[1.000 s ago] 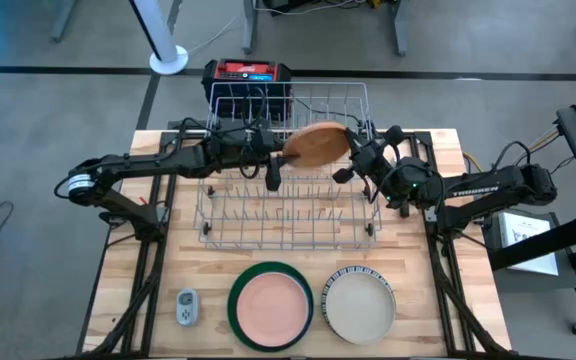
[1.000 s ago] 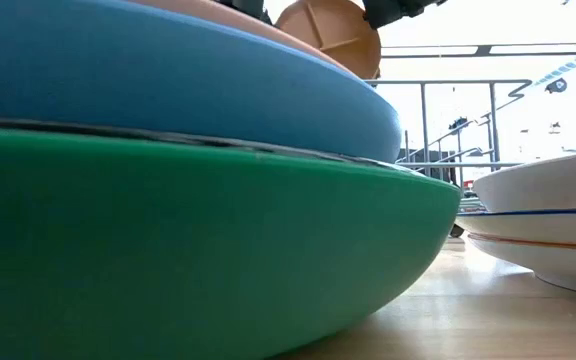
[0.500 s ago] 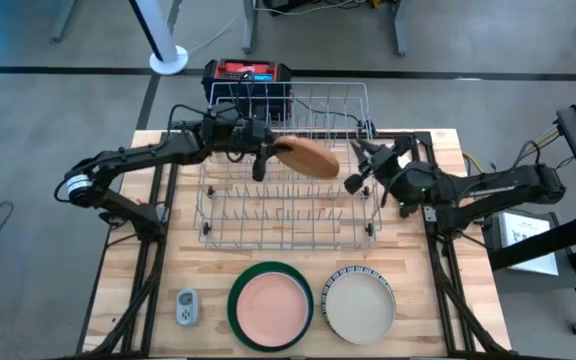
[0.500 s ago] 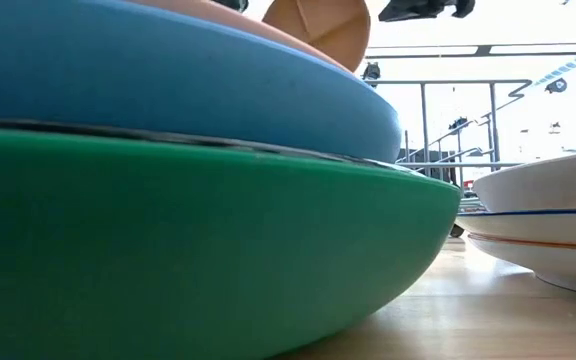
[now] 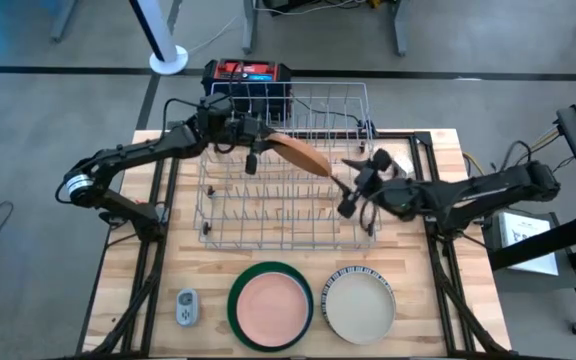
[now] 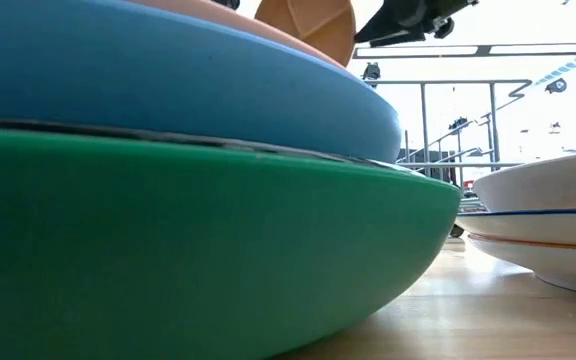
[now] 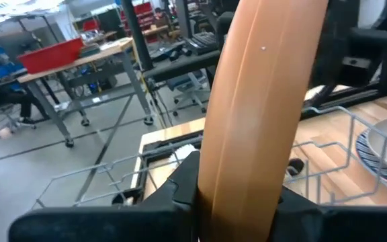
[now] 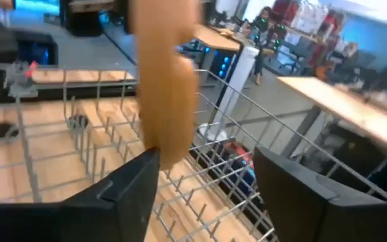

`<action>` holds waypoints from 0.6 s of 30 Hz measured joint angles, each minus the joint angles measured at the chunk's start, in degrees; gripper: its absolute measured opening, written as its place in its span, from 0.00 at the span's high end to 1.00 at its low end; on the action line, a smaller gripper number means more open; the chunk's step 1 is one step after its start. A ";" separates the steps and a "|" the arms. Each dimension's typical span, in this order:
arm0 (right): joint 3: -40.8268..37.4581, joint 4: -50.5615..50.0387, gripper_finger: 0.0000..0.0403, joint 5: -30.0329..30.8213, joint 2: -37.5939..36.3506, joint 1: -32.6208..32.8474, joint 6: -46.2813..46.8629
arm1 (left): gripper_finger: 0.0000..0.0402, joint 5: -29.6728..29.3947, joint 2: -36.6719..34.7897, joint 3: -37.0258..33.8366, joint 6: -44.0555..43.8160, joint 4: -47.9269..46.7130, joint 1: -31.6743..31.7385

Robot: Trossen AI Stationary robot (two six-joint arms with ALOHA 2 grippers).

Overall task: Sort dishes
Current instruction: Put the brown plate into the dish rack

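A tan plate [image 5: 299, 153] hangs over the silver wire rack [image 5: 288, 215], turned nearly on edge, with my left gripper [image 5: 252, 156] shut on its left rim. In the left wrist view the plate [image 7: 261, 94] rises edge-on between the two fingers. My right gripper [image 5: 360, 186] stands open just right of the plate with nothing between its fingers; the plate [image 8: 164, 81] shows beyond them. Near the front edge, a pink plate lies on a large green plate [image 5: 238, 310], and a cream dish sits in a striped bowl [image 5: 360, 274]. My left gripper pinches the tan plate's rim [image 7: 237, 191] at its left end between the two fingers [image 7: 180, 198], one on each face. The fingers come in about level from the table's left. The plate is lifted clear above the rack and stands tilted, nearly on edge.
A small grey gadget [image 5: 186, 307] lies at the near left. A red and black box [image 5: 248, 74] stands behind the rack. In the low view the green plate [image 6: 188, 260], a blue one [image 6: 168, 90] and white bowls [image 6: 558, 225] fill the foreground.
My right gripper has opened, let go of the tan plate's right rim and drawn back toward the near right, sinking a little. My left gripper has swung toward the far left and rolled, turning the plate from tilted to nearly on edge.
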 joint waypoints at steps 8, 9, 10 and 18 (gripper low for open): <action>2.02 1.81 0.31 -1.16 2.76 0.09 -0.03 | 0.89 -1.86 0.04 0.07 0.81 -0.35 0.04; 2.14 1.82 0.31 -1.28 2.59 0.08 0.21 | 0.89 -1.88 0.04 0.07 1.19 -0.30 0.06; 2.27 1.82 0.31 -1.56 2.45 -0.02 0.52 | 0.89 -1.90 0.04 0.07 1.52 -0.23 0.07; 2.62 9.33 0.45 -7.91 4.30 -4.33 0.80 | 0.89 0.86 0.04 0.07 1.98 -0.01 0.02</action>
